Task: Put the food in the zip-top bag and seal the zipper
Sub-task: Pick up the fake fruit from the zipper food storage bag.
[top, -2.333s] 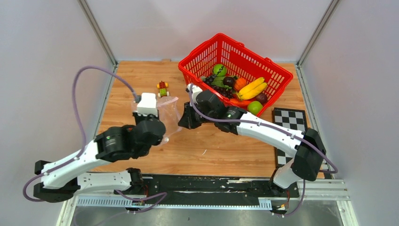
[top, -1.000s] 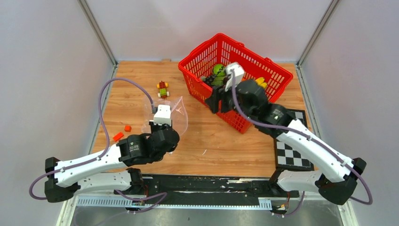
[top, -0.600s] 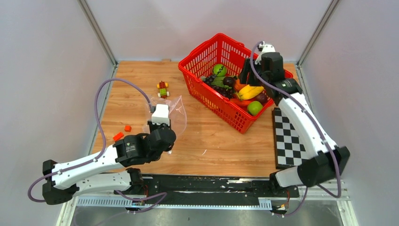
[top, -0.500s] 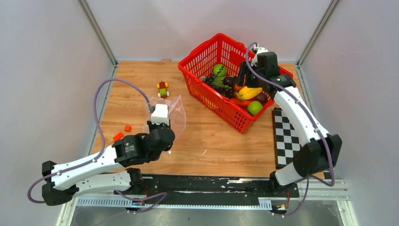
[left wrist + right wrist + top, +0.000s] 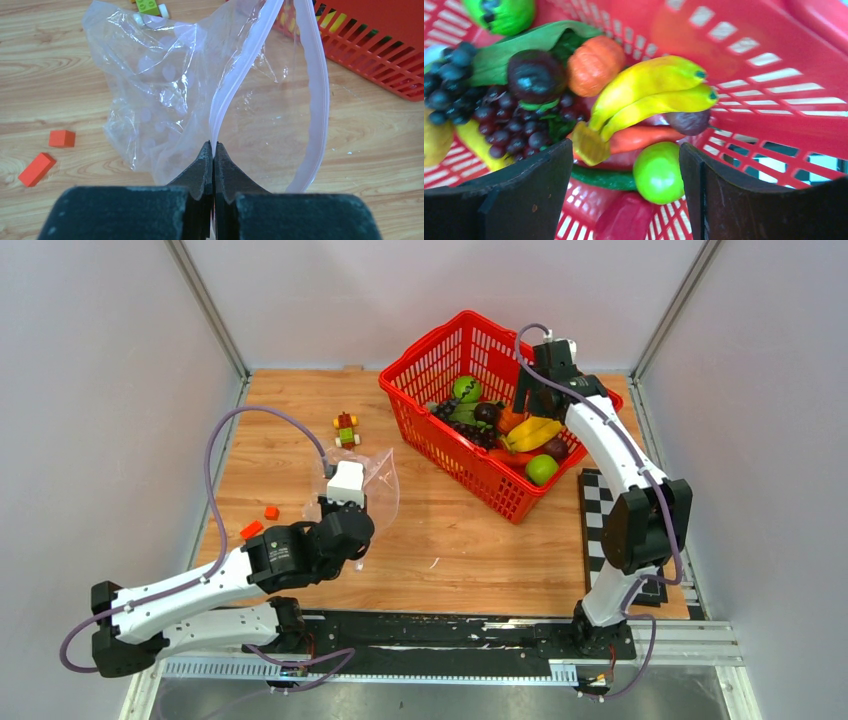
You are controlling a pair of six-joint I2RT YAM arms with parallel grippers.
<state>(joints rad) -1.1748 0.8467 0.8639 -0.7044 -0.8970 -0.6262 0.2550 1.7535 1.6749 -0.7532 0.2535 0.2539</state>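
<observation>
1. Clear plastic zip-top bag (image 5: pixel 165 100) hangs from the left gripper over the table (image 5: pixel 470 540), left of centre and well apart from the food. Its mouth gapes. No food shows inside.
2. Zipper (image 5: pixel 235 85): one strip, its two lips parted into a wide loop. The left gripper (image 5: pixel 213 150) is clenched on the nearer lip and props the mouth up.
3. Change: 2.3 s ago the right arm was down beside the bag. It has since swung away and reached over the far side of the red basket (image 5: pixel 440 350). The bag mouth is still held open.
4. The right gripper (image 5: pixel 624 170) has its fingers spread wide and grasps nothing, poised above the bananas (image 5: pixel 649 95).
5. Judgement: the opening step looks done and the first pick is beginning. All filling and the sealing are left.
6. Count, food in the basket:
   - one bunch of two bananas
   - one lime (image 5: pixel 658 172)
   - one other green fruit (image 5: pixel 501 12)
   - one carrot (image 5: pixel 639 137)
   - one orange round fruit (image 5: pixel 595 65)
   - two dark purple fruits
   - grapes (image 5: pixel 509 135), though whether they are one cluster or two I cannot tell
7. Count, elsewhere: two orange-red blocks (image 5: pixel 62 138) lie loose left of the bag, uncovered since the left arm shifted. One toy block figure (image 5: pixel 345 427) sits beyond it.
</observation>
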